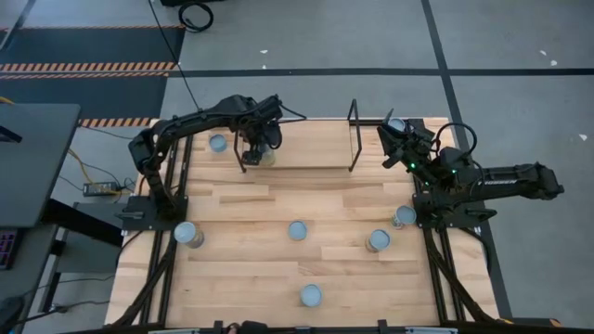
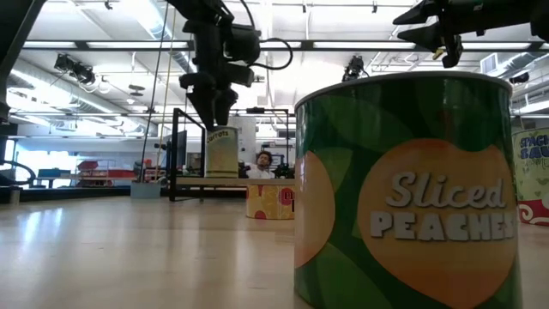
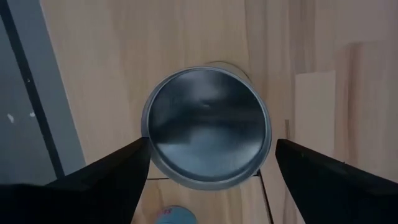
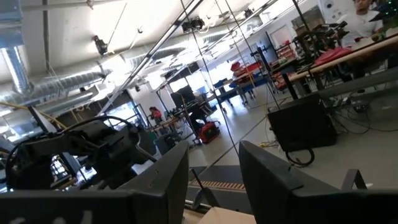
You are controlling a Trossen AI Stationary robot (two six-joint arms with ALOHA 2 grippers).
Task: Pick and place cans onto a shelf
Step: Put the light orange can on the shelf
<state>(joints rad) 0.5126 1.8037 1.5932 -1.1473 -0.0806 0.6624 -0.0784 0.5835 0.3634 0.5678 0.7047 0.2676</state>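
A can (image 3: 205,127) with a silvery top and a pale label stands upright on the light board of the black wire shelf (image 1: 353,139) at the table's far edge; it also shows in the low view (image 2: 221,153). My left gripper (image 1: 252,148) is open right above it and points down. Its fingers (image 3: 118,168) stand on either side of the can's top without touching it. A second can (image 1: 218,142) stands to the shelf's left. My right gripper (image 1: 394,139) is raised at the far right, open and empty, with another can (image 1: 396,123) just beyond it.
Several cans stand loose on the near half of the wooden table: one at the left (image 1: 189,234), one in the middle (image 1: 297,229), two at the right (image 1: 378,240) (image 1: 404,216), and a green peach can (image 2: 403,189) at the near edge. Bare wood lies between them.
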